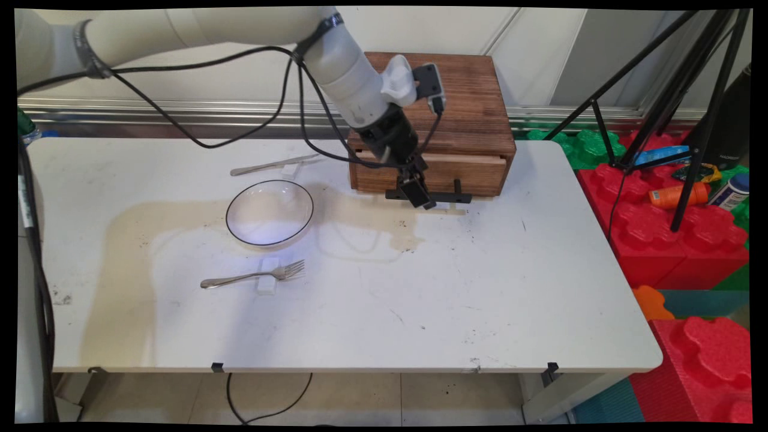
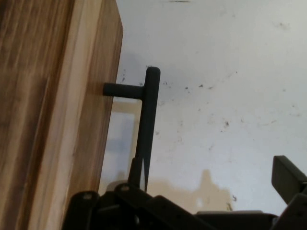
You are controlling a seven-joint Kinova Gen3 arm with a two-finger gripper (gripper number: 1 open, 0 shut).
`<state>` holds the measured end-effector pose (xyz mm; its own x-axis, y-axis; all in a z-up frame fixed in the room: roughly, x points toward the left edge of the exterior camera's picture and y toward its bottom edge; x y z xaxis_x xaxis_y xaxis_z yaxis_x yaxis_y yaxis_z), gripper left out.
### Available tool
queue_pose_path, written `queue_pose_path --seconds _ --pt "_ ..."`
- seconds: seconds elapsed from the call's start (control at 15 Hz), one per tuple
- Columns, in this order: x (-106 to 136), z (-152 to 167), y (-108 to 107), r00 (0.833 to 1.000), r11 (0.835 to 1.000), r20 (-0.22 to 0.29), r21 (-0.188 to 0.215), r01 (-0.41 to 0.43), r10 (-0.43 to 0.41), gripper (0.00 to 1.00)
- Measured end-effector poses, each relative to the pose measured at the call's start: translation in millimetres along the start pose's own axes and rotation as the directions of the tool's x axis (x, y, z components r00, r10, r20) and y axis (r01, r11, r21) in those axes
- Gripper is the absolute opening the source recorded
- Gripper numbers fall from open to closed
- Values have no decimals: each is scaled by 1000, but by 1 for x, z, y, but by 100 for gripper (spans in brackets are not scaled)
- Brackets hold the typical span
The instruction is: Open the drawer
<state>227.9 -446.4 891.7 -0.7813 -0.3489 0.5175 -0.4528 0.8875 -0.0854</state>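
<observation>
The black drawer handle [image 1: 429, 196] on the wooden box [image 1: 432, 123] is what the gripper [image 1: 418, 195] is at right now. It's a straight bar running sideways along the front of the box's drawer [image 1: 447, 171], held off the wood on two short posts, low down near the tabletop. In the hand view the bar [image 2: 148, 124] runs up from the linkage with one post going off to the wood on the left. The claw looks spread apart: one finger sits right by the bar and the other finger [image 2: 288, 179] is way off at the right edge, with nothing clamped between them.

The box stands at the back of the white table [image 1: 480, 288], touching nothing else. Counting the rest: one white bowl [image 1: 269, 212] with a dark rim left of the box, one fork [image 1: 252, 276] in front of it lying on a small white block [image 1: 267, 276], tines pointing right, and one knife [image 1: 273, 164] behind the bowl.

No writing I can read anywhere on the box or table stuff
</observation>
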Motion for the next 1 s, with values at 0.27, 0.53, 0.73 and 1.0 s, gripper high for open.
queue_pose_path --seconds 0.27,0.53,0.73,1.0 --pt "4 35 -7 1000 1000 13 -4 -6 6 100" --pt "6 61 -14 1000 1000 19 -3 -19 19 100" --pt "6 79 -17 999 1000 29 -7 -22 23 100" --pt "5 96 -18 999 1000 39 -7 -23 23 100"
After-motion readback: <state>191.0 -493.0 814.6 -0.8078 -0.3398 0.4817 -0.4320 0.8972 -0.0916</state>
